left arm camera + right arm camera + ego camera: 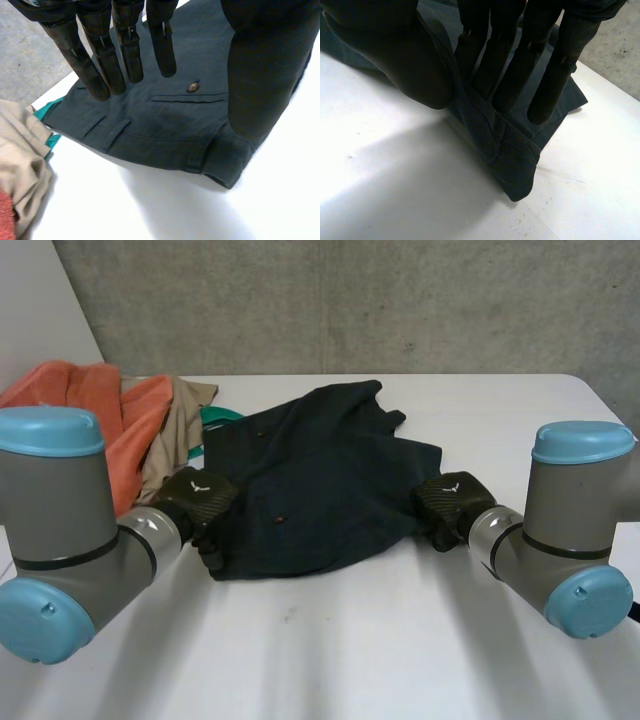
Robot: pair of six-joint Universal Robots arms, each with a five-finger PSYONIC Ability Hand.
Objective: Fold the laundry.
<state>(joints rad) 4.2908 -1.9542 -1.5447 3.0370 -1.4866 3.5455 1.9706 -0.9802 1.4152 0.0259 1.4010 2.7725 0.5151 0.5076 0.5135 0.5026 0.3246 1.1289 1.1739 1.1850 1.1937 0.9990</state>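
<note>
**Desk:** Where's the garment?

**Me:** The dark shorts lie mid-table. Their long axis runs across, from my left hand at the waistband corner to my right hand at a leg hem.

**Desk:** Fingers?

**Me:** The left fingers are straight over the waistband, gripping nothing. On the right, the hem rises between the thumb and straight fingers. It's probably a pinch, but it's murky there.

**Desk:** Anything hidden?

**Me:** A teal cloth is mostly covered, beside the orange and beige pile.
</note>
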